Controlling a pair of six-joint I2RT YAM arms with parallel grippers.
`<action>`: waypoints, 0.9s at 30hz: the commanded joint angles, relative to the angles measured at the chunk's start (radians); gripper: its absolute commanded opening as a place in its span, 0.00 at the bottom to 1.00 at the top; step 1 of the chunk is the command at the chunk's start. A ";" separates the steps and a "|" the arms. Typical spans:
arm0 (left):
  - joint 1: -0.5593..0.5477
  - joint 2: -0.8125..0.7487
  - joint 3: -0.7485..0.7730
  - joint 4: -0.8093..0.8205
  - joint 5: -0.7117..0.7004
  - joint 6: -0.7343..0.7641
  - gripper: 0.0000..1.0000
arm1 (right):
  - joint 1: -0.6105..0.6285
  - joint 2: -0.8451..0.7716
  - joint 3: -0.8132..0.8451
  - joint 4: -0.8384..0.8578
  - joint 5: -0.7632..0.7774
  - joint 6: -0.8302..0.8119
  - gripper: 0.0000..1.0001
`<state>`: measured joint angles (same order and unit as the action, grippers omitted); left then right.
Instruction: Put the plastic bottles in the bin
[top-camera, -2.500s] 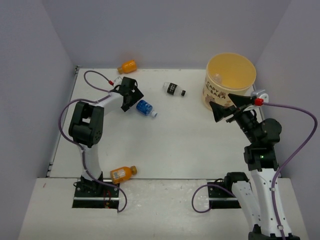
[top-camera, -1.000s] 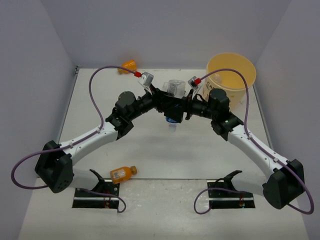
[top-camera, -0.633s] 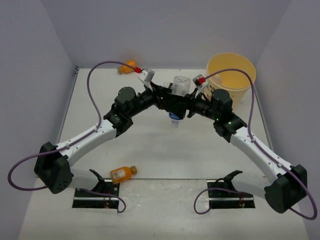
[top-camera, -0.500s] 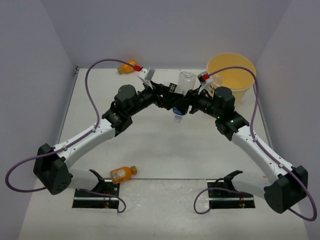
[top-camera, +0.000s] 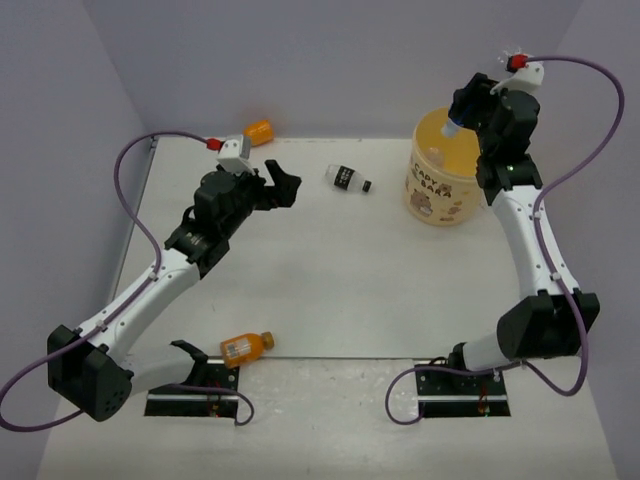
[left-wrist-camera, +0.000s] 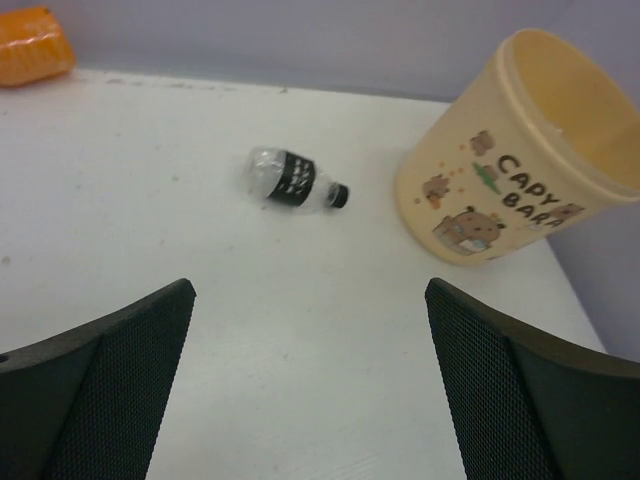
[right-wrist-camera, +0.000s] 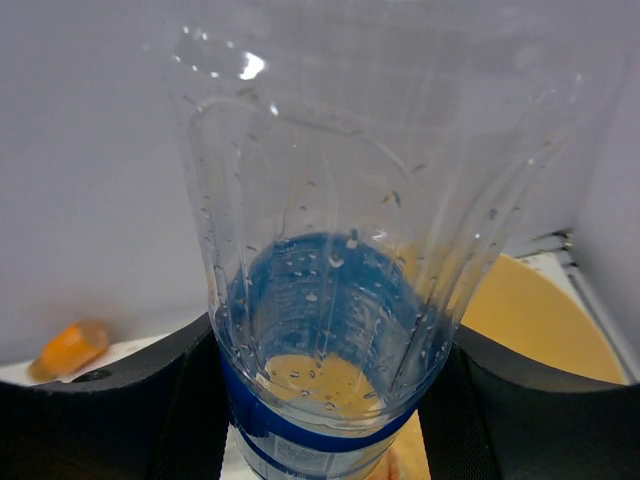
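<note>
My right gripper (top-camera: 466, 105) is raised above the pale-yellow bin (top-camera: 440, 196) and is shut on a clear blue-label bottle (top-camera: 453, 126), whose neck points down toward the bin's mouth. In the right wrist view this bottle (right-wrist-camera: 325, 330) fills the frame between the pads of the gripper (right-wrist-camera: 330, 410), with the bin (right-wrist-camera: 535, 315) beneath. My left gripper (top-camera: 281, 187) hangs open and empty over the table's left middle. Its wrist view shows a black-label bottle (left-wrist-camera: 291, 180) lying ahead, left of the bin (left-wrist-camera: 500, 185). In the top view that bottle (top-camera: 347, 179) lies left of the bin.
One orange bottle (top-camera: 258, 131) lies at the back wall, also in the left wrist view (left-wrist-camera: 30, 45) and right wrist view (right-wrist-camera: 70, 347). Another orange bottle (top-camera: 245, 346) lies near the front edge by the left arm's base. Walls enclose the table on three sides.
The left gripper let go of the blue-label bottle, opened wide and drew back to the left. The right arm took it from mid-table and lifted it over the bin.
</note>
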<state>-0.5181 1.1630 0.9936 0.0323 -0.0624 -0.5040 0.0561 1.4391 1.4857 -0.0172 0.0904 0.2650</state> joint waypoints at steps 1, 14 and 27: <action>0.023 -0.005 -0.028 -0.096 -0.083 -0.017 1.00 | -0.031 0.131 0.091 -0.019 0.203 -0.067 0.45; 0.027 -0.002 -0.021 -0.164 -0.195 -0.015 1.00 | -0.036 0.107 0.039 0.054 0.137 -0.156 0.99; 0.051 0.034 0.010 -0.186 -0.150 0.021 1.00 | 0.210 0.077 0.053 -0.055 -0.247 -0.683 0.99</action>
<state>-0.4917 1.1709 0.9635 -0.1464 -0.2262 -0.5078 0.1341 1.5199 1.5060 -0.0110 -0.0123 -0.1343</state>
